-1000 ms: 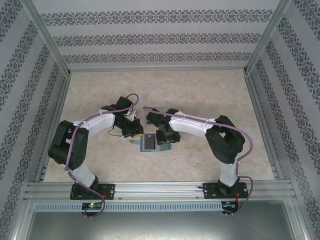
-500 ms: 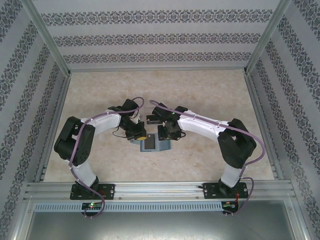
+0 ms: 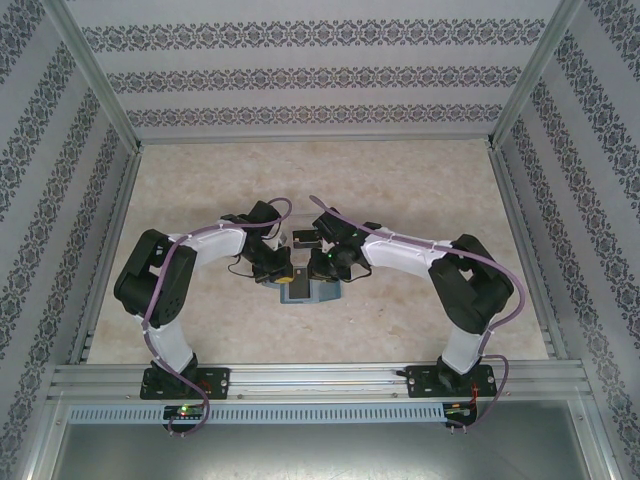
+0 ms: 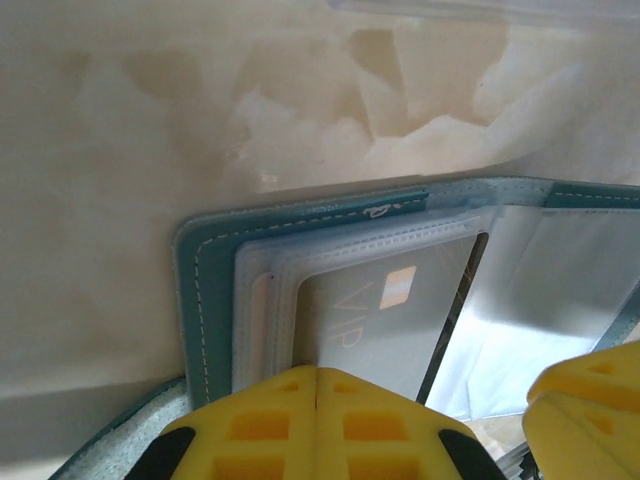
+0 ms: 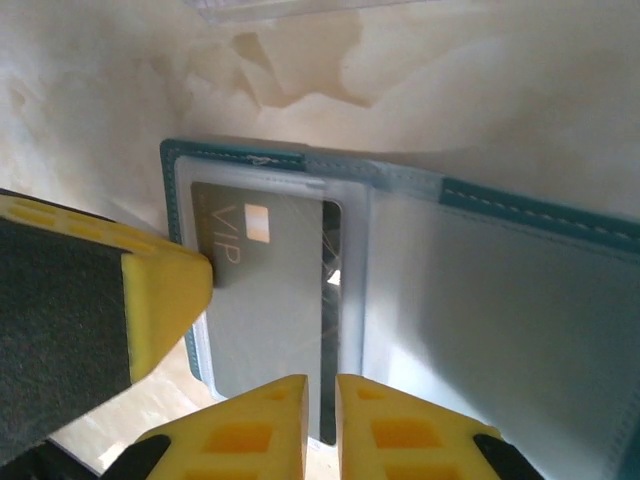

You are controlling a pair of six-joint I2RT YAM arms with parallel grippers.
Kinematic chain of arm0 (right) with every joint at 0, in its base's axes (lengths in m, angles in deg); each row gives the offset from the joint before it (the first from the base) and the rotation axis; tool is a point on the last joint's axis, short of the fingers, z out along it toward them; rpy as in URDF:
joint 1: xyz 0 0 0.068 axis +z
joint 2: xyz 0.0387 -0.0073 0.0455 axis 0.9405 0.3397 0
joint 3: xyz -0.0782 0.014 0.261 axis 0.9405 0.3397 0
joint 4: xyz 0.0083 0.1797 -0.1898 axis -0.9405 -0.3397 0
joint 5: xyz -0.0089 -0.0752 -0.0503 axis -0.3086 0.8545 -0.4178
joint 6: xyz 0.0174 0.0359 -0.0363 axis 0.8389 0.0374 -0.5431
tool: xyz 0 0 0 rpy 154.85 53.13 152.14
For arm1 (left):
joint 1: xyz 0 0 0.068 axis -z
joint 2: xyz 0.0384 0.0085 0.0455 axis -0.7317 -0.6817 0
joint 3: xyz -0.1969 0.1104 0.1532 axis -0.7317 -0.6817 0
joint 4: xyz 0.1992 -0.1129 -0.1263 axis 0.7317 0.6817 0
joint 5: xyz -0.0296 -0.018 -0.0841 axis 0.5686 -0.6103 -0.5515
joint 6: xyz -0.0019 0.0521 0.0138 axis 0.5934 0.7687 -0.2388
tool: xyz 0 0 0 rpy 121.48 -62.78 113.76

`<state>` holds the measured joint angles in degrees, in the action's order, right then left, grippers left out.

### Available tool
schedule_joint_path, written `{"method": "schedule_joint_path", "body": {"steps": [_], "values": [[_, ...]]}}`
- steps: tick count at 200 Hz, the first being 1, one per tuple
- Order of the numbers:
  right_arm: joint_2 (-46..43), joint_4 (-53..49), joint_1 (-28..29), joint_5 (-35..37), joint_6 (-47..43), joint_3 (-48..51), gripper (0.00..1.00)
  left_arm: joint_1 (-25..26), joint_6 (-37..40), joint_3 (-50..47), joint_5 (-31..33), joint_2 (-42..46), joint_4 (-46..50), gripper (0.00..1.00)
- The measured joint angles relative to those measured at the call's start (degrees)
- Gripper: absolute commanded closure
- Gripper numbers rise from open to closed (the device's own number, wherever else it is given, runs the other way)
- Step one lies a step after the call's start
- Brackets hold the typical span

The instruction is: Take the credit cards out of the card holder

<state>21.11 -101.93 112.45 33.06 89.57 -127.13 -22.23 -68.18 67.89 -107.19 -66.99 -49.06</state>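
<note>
The teal card holder [image 3: 305,292] lies open on the table between both arms. In the left wrist view its stitched border [image 4: 300,215] frames clear sleeves over a grey credit card [image 4: 380,320] marked VIP. My left gripper [image 4: 317,375] is shut, its tips at that panel's left side. Its yellow finger [image 5: 160,290] is at the card's left edge in the right wrist view. My right gripper [image 5: 320,385] stands over the holder's near edge by the card [image 5: 270,290]. Its jaws are almost together, with a dark strip running into the narrow gap. Whether they pinch it is unclear.
A clear plastic tray [image 3: 303,238] stands just beyond the holder, its edge at the top of both wrist views [image 4: 480,8] [image 5: 270,8]. Metal frame rails and patterned walls enclose the marbled table [image 3: 400,180].
Both arms have reached inward over the card holder. The right jaws have closed from wide to a narrow gap. The left gripper has stayed shut and settled on the left panel.
</note>
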Motion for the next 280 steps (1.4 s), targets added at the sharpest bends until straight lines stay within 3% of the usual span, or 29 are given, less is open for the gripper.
{"method": "schedule_joint_path", "body": {"steps": [104,280], "values": [[3.7,6.5,-0.6,-4.3,1.9,0.5,0.81,0.0,0.0,0.0,0.0,0.0,0.0,0.97],[4.2,4.1,-0.6,-1.6,0.4,0.6,0.79,0.0,0.0,0.0,0.2,0.0,0.0,0.97]]}}
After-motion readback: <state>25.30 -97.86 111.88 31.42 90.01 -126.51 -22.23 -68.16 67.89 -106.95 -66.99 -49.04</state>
